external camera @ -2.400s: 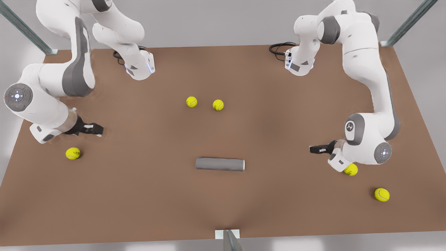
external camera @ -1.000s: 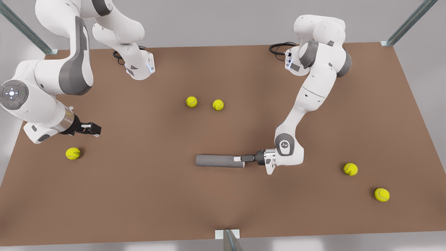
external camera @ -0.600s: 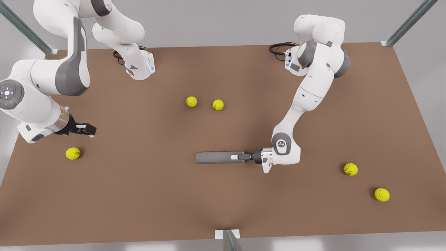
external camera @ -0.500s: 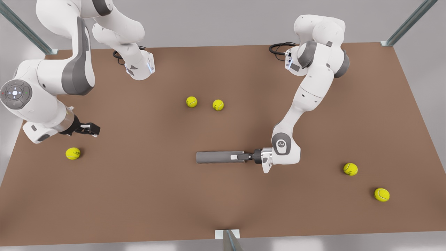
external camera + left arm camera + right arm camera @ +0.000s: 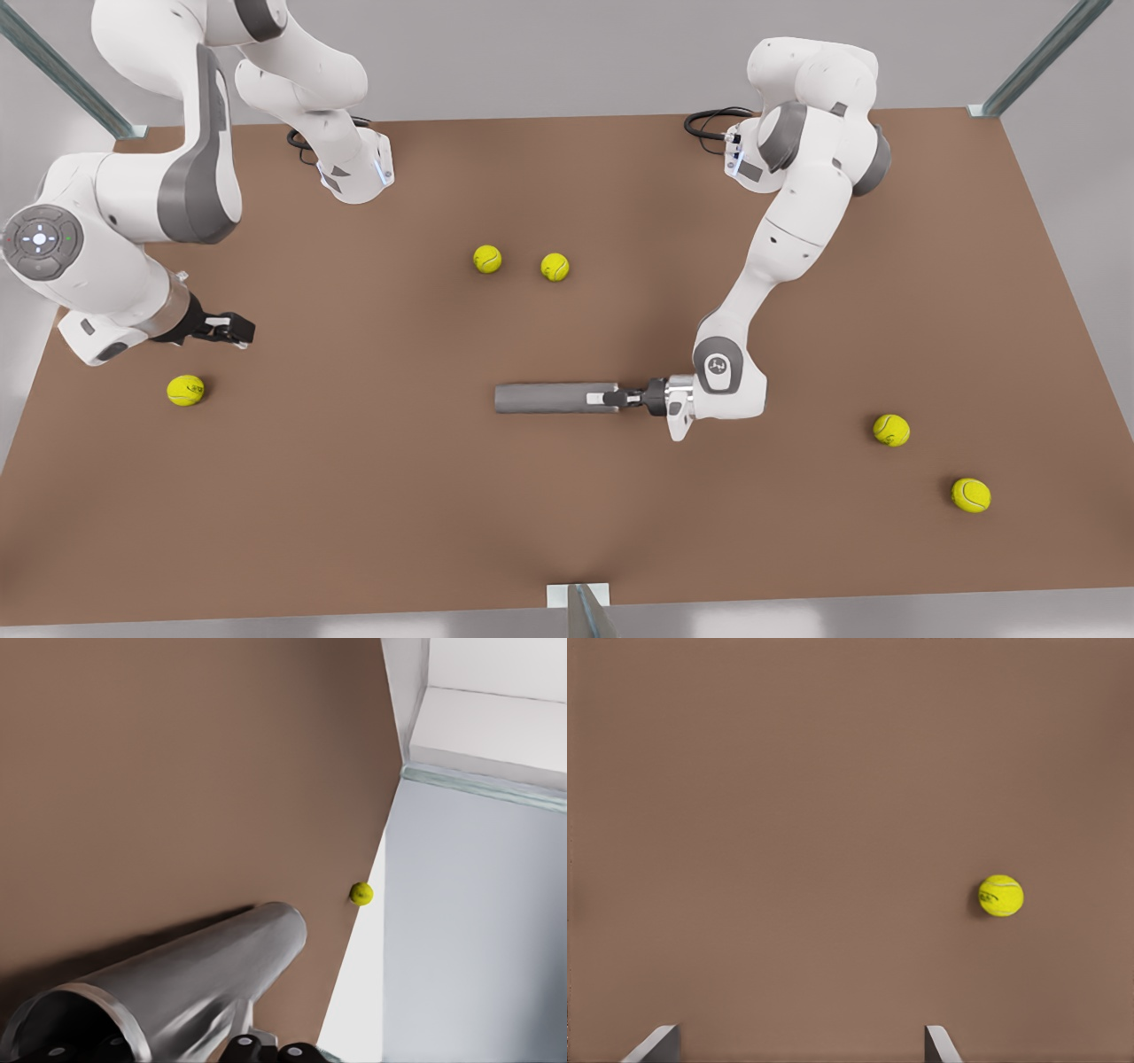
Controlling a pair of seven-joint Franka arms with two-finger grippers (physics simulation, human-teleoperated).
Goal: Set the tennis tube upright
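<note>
Grey tube (image 5: 554, 398) lies mid-table, my left gripper (image 5: 611, 399) clamped on its rimmed end; next I must swing it vertical. Right gripper (image 5: 232, 330) waits, fingers apart, near the table's edge.

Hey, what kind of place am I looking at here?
Likely a simulated robot test bench: a bare brown table with metal frame struts, two white arms mounted on it, and scattered tennis balls around a grey tennis tube.

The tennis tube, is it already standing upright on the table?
No, in the front view the tennis tube lies flat on the table, with the left gripper at its end.
</note>
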